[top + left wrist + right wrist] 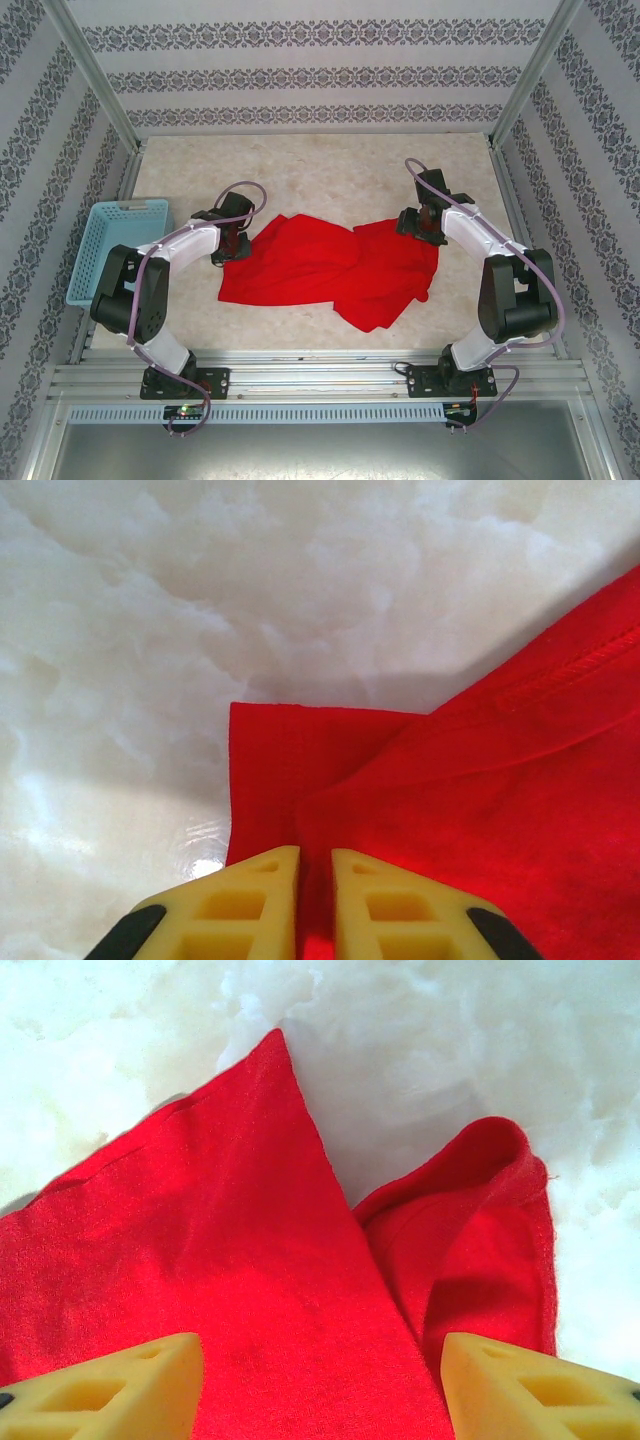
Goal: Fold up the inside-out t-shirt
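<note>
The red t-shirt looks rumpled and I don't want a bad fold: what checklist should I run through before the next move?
1. Left claw shut on the red t-shirt edge: not yet, it is still closing.
2. Right claw gripping cloth: not ok, it is open over the shirt.
3. Shirt lying flat: not ok, rumpled with layers overlapping.
4. Shirt wholly on the table: ok.
5. Blue mesh basket apart from the shirt: ok.
6. Which face is up: cannot tell.

You've got floral-striped wallpaper walls (300, 75) all round, silver frame posts (95, 75) at the corners, and a pale marbled worktop (330, 165), brightly lit.
</note>
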`<state>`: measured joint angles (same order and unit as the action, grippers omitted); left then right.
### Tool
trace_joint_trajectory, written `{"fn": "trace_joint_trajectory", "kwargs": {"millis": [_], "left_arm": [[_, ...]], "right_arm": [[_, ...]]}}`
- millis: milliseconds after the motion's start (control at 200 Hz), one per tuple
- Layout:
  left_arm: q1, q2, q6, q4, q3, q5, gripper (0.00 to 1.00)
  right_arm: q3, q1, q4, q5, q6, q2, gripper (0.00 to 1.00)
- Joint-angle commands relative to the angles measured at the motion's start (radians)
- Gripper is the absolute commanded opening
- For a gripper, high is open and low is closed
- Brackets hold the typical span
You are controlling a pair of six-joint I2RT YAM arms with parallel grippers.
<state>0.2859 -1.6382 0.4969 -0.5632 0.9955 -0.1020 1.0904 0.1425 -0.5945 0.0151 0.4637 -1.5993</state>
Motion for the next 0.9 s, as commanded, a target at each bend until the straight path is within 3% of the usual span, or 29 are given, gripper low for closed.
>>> {"fn": "trace_joint_trajectory", "kwargs": {"millis": [0,290,669,894], "left_arm": [[-0.005,0.041,-0.011,-0.003,0.020,-0.018,0.15],[-0.005,0.065,-0.015,0.003,0.011,-0.008,0.02],[-0.005,0.103,-0.007,0.002,0.002,0.026,0.00],[-0.004,0.142,-0.003,-0.003,0.000,0.033,0.00]], "right_arm": [[0.022,0.020,-0.013,0.017,-0.025,-0.001,0.65],[0.126,0.054,-0.036,0.074,-0.056,-0.115,0.65],[0.376,0.044,-0.133,0.191,-0.090,-0.390,0.63],[0.442,0.042,-0.162,0.158,-0.096,-0.478,0.54]]}}
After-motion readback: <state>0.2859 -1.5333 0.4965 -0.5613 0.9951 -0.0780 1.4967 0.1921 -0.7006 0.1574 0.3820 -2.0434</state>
